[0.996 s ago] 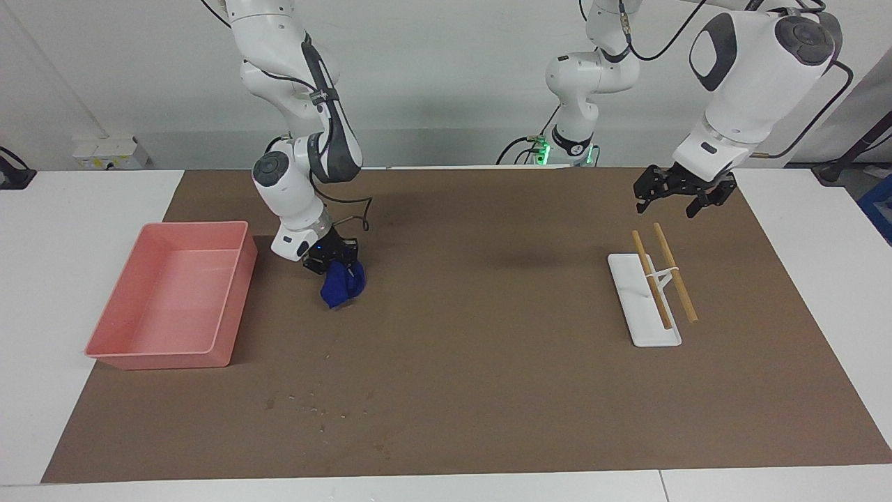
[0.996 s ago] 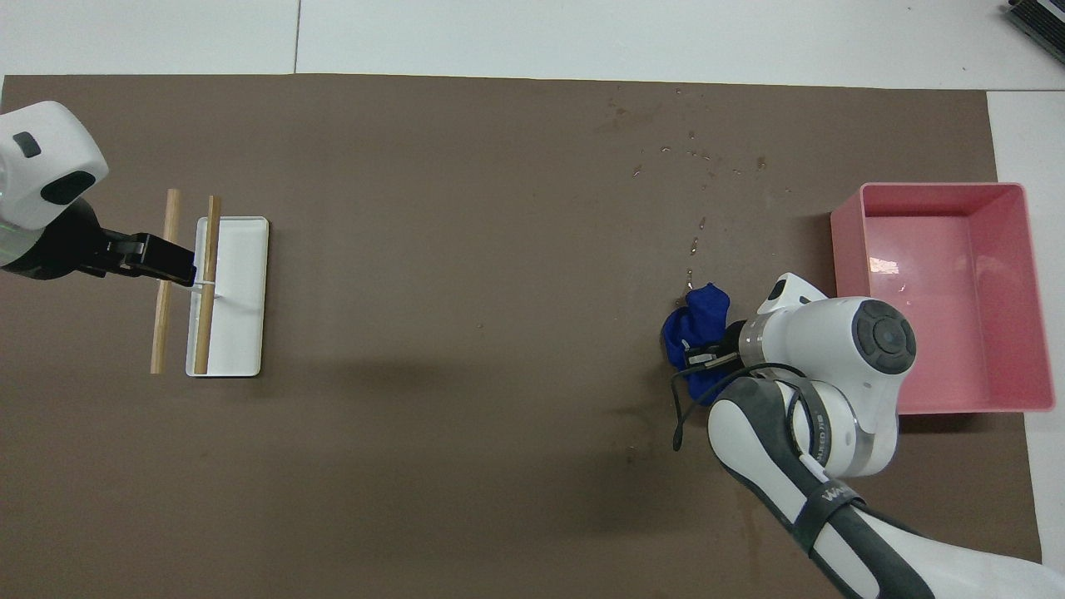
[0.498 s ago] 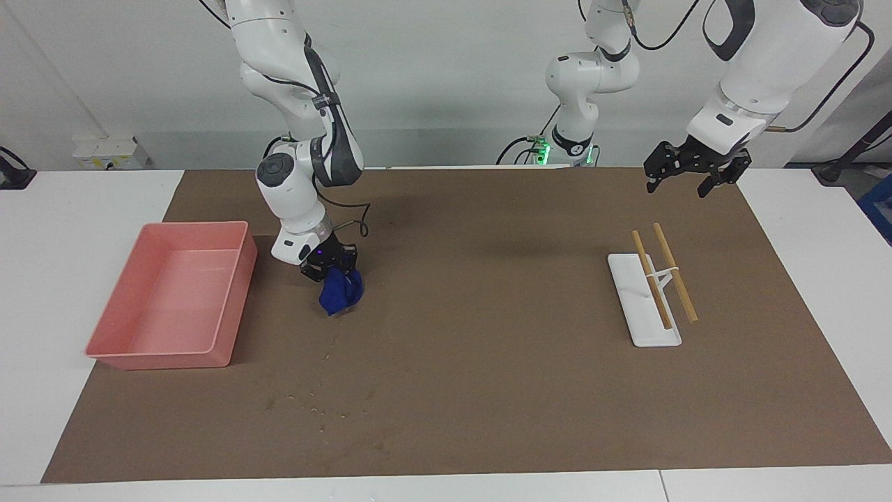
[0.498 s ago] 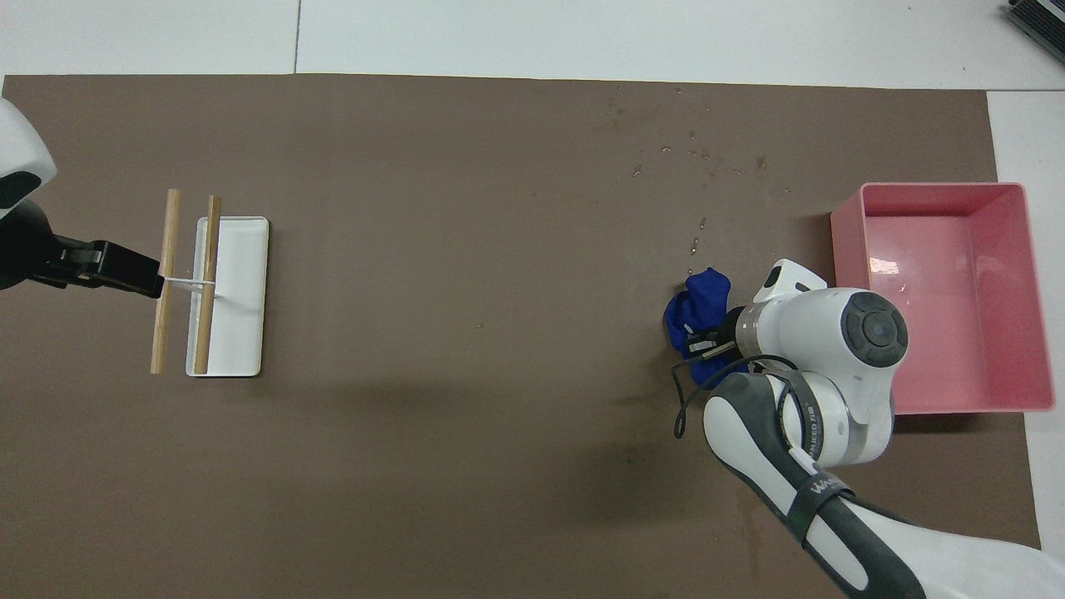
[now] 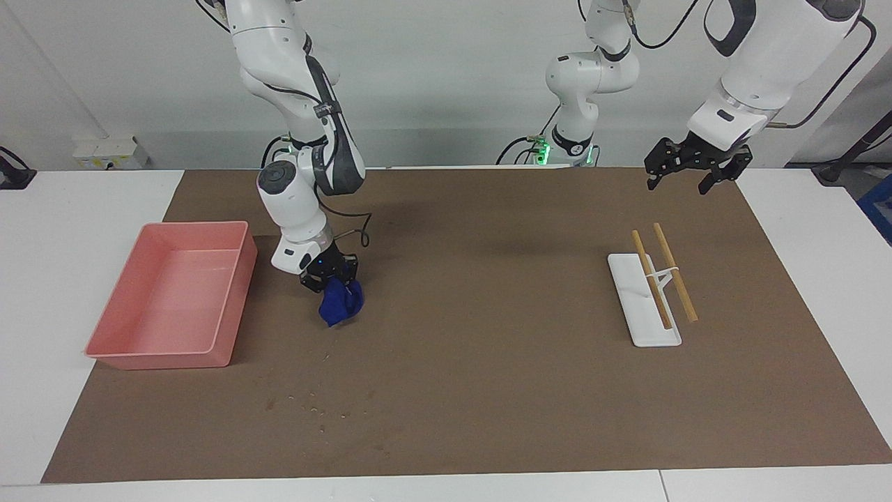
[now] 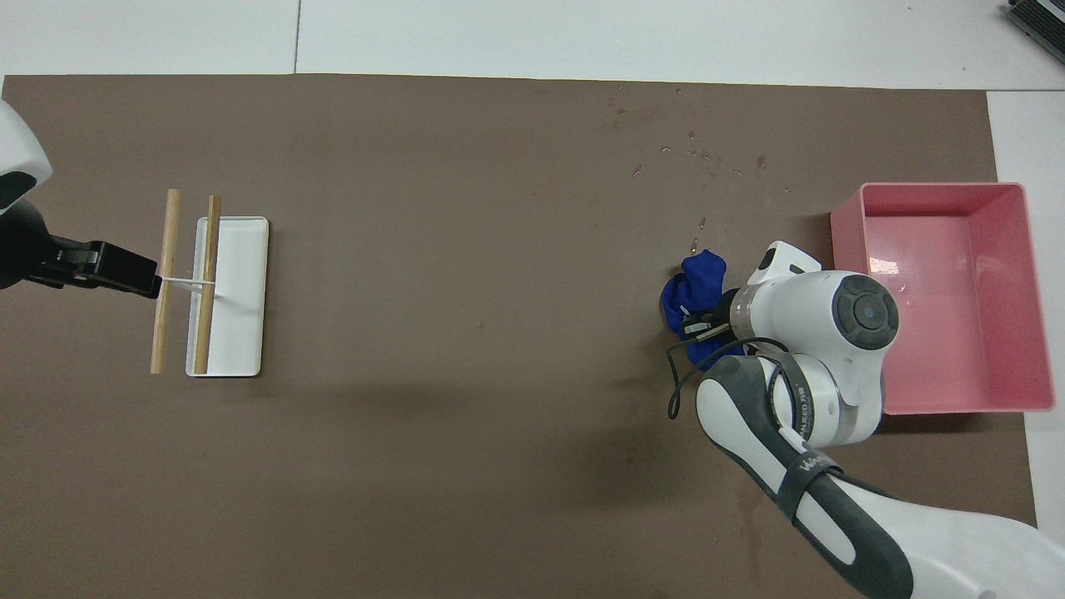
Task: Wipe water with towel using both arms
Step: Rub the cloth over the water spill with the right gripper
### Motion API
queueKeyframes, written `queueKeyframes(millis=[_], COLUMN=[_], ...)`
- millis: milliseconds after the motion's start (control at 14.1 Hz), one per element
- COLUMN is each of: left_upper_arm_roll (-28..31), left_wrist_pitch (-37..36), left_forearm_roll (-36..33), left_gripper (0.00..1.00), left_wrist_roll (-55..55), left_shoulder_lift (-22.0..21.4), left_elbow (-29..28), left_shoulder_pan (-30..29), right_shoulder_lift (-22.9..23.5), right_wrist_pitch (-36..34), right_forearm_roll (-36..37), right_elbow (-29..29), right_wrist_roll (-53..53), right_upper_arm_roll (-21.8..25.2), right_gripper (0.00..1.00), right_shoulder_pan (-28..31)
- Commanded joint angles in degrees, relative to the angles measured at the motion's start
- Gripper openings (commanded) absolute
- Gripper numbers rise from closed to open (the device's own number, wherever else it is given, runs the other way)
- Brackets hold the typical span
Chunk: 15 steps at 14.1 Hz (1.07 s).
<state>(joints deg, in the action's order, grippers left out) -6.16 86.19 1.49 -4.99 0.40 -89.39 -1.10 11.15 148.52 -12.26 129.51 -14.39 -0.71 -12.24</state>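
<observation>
- Facing view: right pincer [image 5: 333, 277] is clenched on the towel [image 5: 341, 303], which hangs bunched below it – lower end at or just above the brown mat [image 5: 488, 362], contact can't be told.
- Towel sits beside the pink tray [image 5: 167, 352], toward the right arm's end of the desk [image 5: 63, 209], apart from the tray wall.
- Small wet specks [image 5: 313, 404] on the mat, farther from the robots than the towel.
- Left pincer [image 5: 691, 173] hangs up in the air w/ fingers spread, gripping nothing, over the mat edge near the robots; left arm waits.
- White rack [image 5: 644, 328] w/ two wooden sticks [image 5: 672, 272] lies on the mat below and farther out from that pincer, well apart from the towel.

- Overhead view: right arm comes in from the bottom, its wrist covering most of the right pincer [image 6: 697, 320]; blue towel [image 6: 697, 279] shows on both sides of it – wadded, not spread flat.
- Pink tray [image 6: 1032, 299] just beside the arm's elbow housing, toward the right arm's end.
- Droplets [image 6: 695, 158] scattered on the mat [image 6: 466, 466], farther from the robots than the towel; nearest specks just beside its farther tip.
- Left pincer [image 6: 116, 270] appears at the frame edge, its tip overlapping the nearer stick [image 6: 165, 283]; white rack [image 6: 237, 291] beside it.
- Open or closed for that pincer can't be read from this view.
</observation>
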Motion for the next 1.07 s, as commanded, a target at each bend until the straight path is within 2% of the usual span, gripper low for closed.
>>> queueKeyframes(millis=[0, 356, 711, 996], left_upper_arm_roll=[-0.34, -0.34, -0.34, -0.34], left_wrist_pitch=[-0.58, -0.58, -0.58, -0.58], left_forearm_roll=[-0.79, -0.79, -0.79, -0.79], left_gripper=[1.00, 1.00, 1.00, 1.00], left_wrist_roll=[-0.46, -0.46, -0.46, -0.46], left_shoulder_lift=[-1.28, -1.28, -1.28, -1.28], left_elbow=[-1.05, -1.05, -1.05, -1.05], left_shoulder_pan=[-0.48, -0.48, -0.57, -0.48], right_shoulder_lift=[5.37, 5.46, 8.36, 11.70], right_wrist_pitch=[3.79, 3.88, 4.06, 3.54], right_forearm_roll=[1.44, 3.19, 5.58, 6.88], right_elbow=[-3.12, -3.83, -6.72, -12.25], right_wrist_roll=[-0.90, -0.90, -1.07, -1.87], right_upper_arm_roll=[-0.26, -0.26, -0.17, -0.08], right_gripper=[0.00, 0.00, 0.00, 0.00], right_shoulder_pan=[0.37, 0.72, 1.60, 2.22])
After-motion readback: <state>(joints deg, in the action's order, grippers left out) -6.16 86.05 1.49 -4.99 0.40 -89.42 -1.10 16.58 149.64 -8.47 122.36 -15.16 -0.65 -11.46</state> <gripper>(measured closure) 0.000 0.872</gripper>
